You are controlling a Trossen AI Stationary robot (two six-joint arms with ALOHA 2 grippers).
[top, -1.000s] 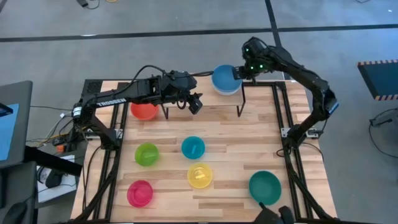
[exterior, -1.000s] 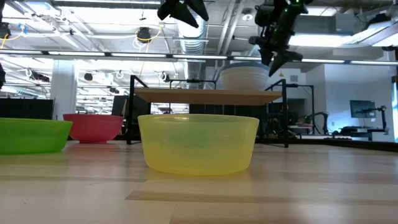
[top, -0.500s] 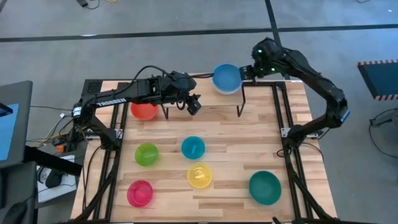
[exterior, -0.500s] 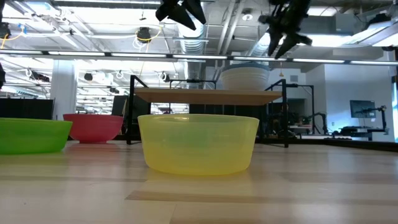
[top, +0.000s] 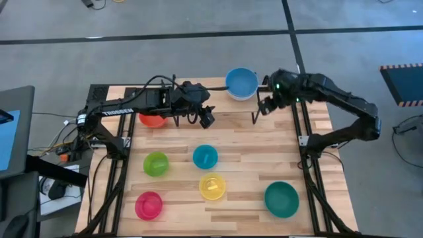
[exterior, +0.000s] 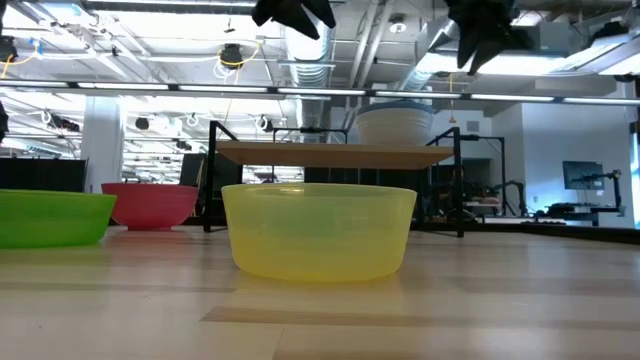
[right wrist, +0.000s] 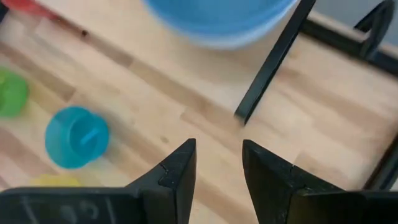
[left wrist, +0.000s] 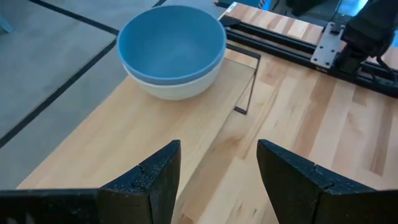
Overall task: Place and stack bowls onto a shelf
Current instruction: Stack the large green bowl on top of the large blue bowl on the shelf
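A blue bowl sits nested in a white bowl on the right end of the shelf, a light-wood plank on thin black legs. My left gripper hovers open above the shelf's middle, left of the stack. My right gripper hangs open in the air by the shelf's right front leg, clear of the stack. The red-orange bowl rests on the table by the shelf's left end.
On the table in front of the shelf stand the lime green bowl, cyan bowl, yellow bowl, pink bowl and teal bowl. Black rails run along both table sides. The shelf's left and middle top is bare.
My right gripper has drawn away from the blue-on-white stack, rising and moving toward the table's near-right, and is now beside the shelf's right front leg. The stacked bowls have stayed where they were.
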